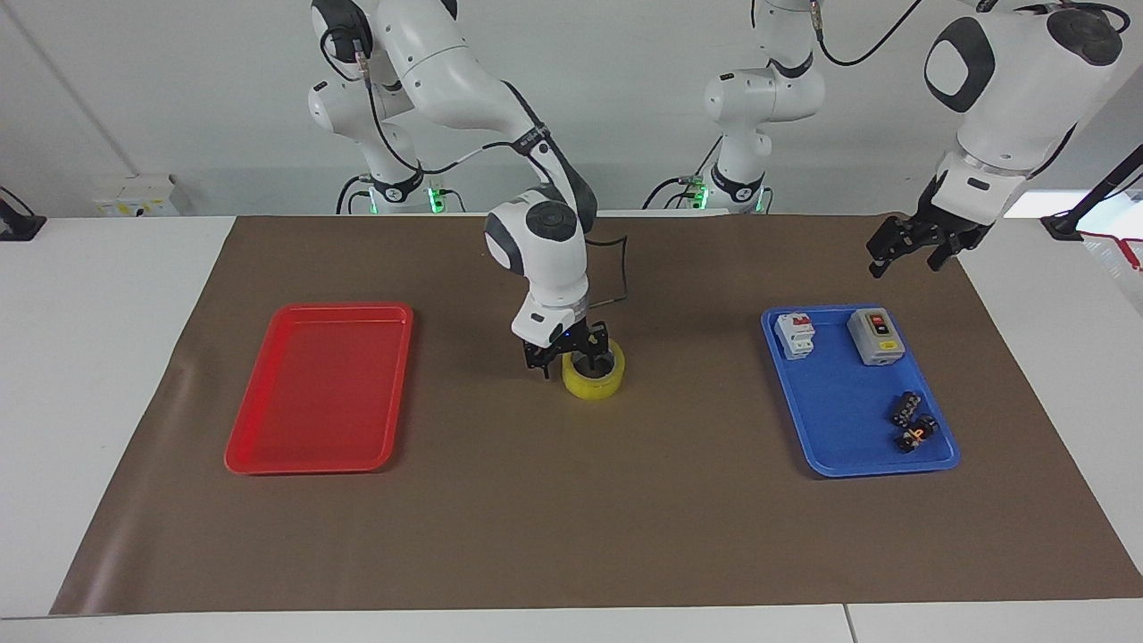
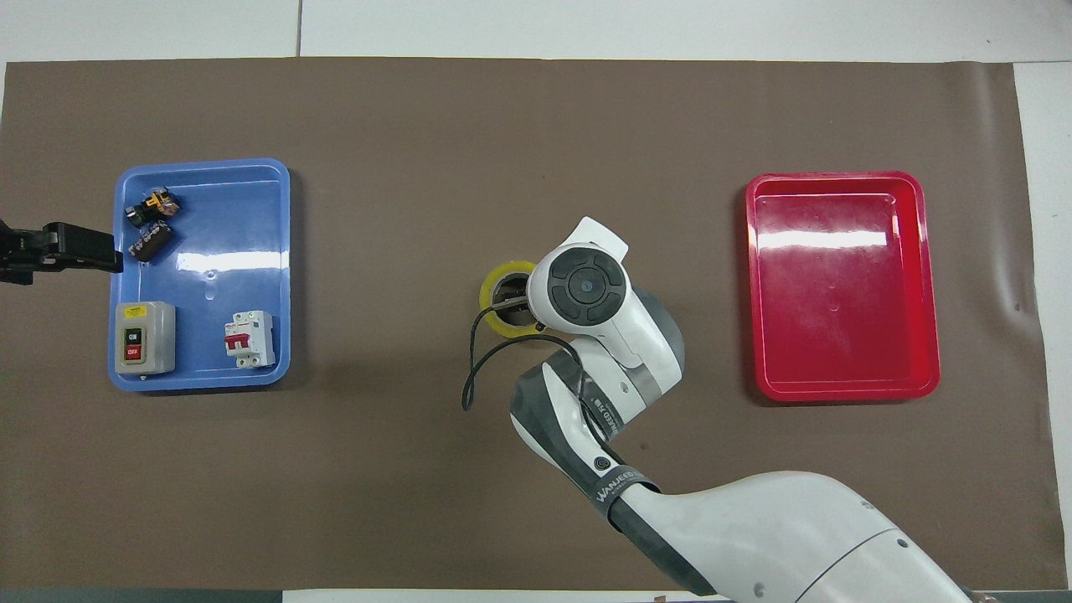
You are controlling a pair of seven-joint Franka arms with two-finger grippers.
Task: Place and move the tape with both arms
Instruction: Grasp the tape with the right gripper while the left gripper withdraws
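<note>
The tape (image 1: 596, 382) is a yellow roll lying flat on the brown mat at mid-table, partly covered by the right wrist in the overhead view (image 2: 494, 281). My right gripper (image 1: 565, 362) is down at the roll, straddling its wall on the side toward the red tray. One finger is inside the core and the other is outside, standing off the roll, so the gripper is open. My left gripper (image 1: 920, 247) hangs open and empty in the air over the mat, just off the blue tray's edge away from the red tray. It shows at the edge of the overhead view (image 2: 107, 251).
A red tray (image 1: 312, 393) lies toward the right arm's end. A blue tray (image 1: 844, 420) toward the left arm's end holds a grey switch box (image 1: 875, 337), a white breaker (image 1: 795, 333) and small black parts (image 1: 911, 420). The bases of my two arms stand at the back.
</note>
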